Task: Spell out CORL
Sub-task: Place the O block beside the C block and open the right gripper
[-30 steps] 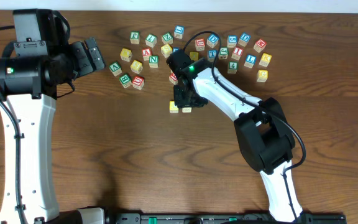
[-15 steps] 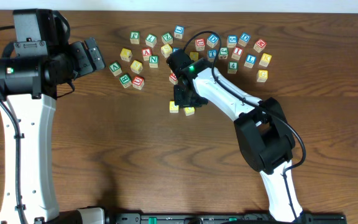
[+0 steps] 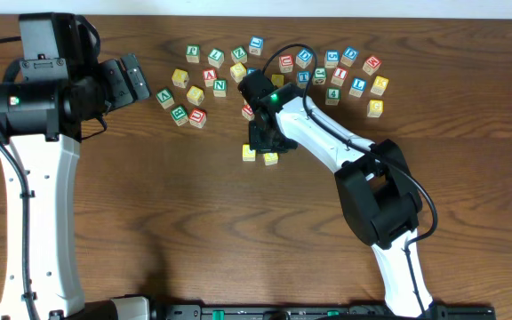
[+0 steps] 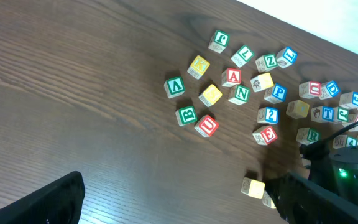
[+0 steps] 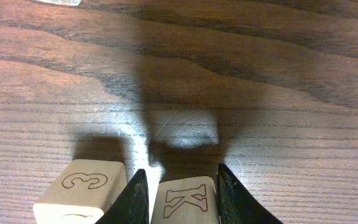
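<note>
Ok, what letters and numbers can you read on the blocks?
"K": pale cube between the right gripper's fingers.
"3": second pale cube beside it.
"A": red-lettered cube.
"N": green-lettered cube beside it.
"U": another red-lettered cube.
Other cubes' letters: some clear, like B and P, the rest too small or tilted to trust.

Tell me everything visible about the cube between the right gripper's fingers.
The K cube is a small pale wooden block with slightly rounded edges. The face toward the wrist camera bears a dark outlined K, and from overhead its top looks plain yellow. It sits square between the right gripper's black fingers, which appear to press both sides. One finger separates it from a neighbouring pale cube. It rests on the table.
</note>
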Robot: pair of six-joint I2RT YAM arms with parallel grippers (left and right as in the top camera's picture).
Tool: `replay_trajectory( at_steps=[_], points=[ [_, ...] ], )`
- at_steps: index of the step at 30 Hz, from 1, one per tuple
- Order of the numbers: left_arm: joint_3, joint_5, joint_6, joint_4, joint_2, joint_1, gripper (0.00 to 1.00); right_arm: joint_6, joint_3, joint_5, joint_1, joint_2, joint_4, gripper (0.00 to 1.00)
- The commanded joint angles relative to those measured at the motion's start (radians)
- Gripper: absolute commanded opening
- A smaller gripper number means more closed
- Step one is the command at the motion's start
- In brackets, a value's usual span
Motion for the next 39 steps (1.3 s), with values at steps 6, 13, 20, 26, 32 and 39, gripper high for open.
replay_trajectory(
  at_steps=[6, 13, 20, 26, 32, 39],
  points=[
    [-0.004, 0.01, 0.013, -0.002, 0.008, 0.003, 0.99, 0.111, -0.006, -0.008, -0.01, 0.01, 0.04, 0.23],
    [-0.004, 0.01, 0.013, -0.002, 0.008, 0.003, 0.99, 0.127, -0.006, -0.007, -0.01, 0.01, 0.06, 0.25],
    [-0.004, 0.01, 0.013, -0.002, 0.008, 0.003, 0.99, 0.126, -0.006, -0.007, -0.01, 0.01, 0.062, 0.4],
    [-0.004, 0.01, 0.013, -0.002, 0.008, 0.003, 0.99, 0.125, -0.006, -0.007, -0.01, 0.01, 0.061, 0.4],
    [-0.004, 0.01, 0.013, -0.002, 0.008, 0.003, 0.99, 0.097, -0.005, -0.001, -0.029, 0.01, 0.098, 0.39],
    [-0.004, 0.01, 0.013, -0.002, 0.008, 0.003, 0.99, 0.004, 0.064, -0.035, -0.076, -0.003, 0.085, 0.37]
  ],
)
